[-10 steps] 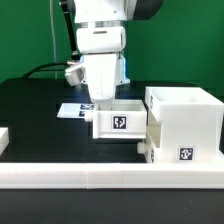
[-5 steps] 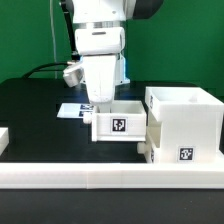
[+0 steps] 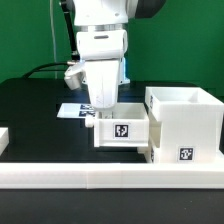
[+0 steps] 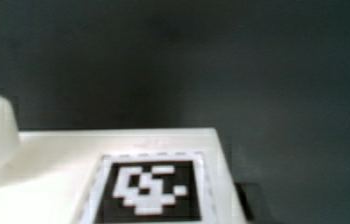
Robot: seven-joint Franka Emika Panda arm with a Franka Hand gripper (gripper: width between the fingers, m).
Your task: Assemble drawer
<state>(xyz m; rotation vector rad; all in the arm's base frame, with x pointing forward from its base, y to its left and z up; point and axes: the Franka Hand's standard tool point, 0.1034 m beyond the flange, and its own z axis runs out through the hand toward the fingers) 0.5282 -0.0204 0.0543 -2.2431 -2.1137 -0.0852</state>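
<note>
The black table and the green wall are filling most of the scene. At the far left edge of the exterior view a small white block is sitting on the black table, and along the bottom of the frame the long white rail is running from edge to edge.

Left of centre, behind the arm, the marker board is lying flat on the table. The gripper is reaching down from the upper middle of the frame onto the back of the small tray. Its fingertips are pinching the tray wall.

Compared with a second ago, the tray is sitting a little further toward the exterior view's right, and its right end is now overlapping the open face of the tall casing, which is standing in the right half of the frame. I judge that the tray is being slid into the casing and that the push is only partly done; a tilt or snag at the opening looks like the main risk.

The wrist view is showing only a blurred white tray edge with a tag against dark table.

The table is matt black, and behind it a green wall is closing off the room.
</note>
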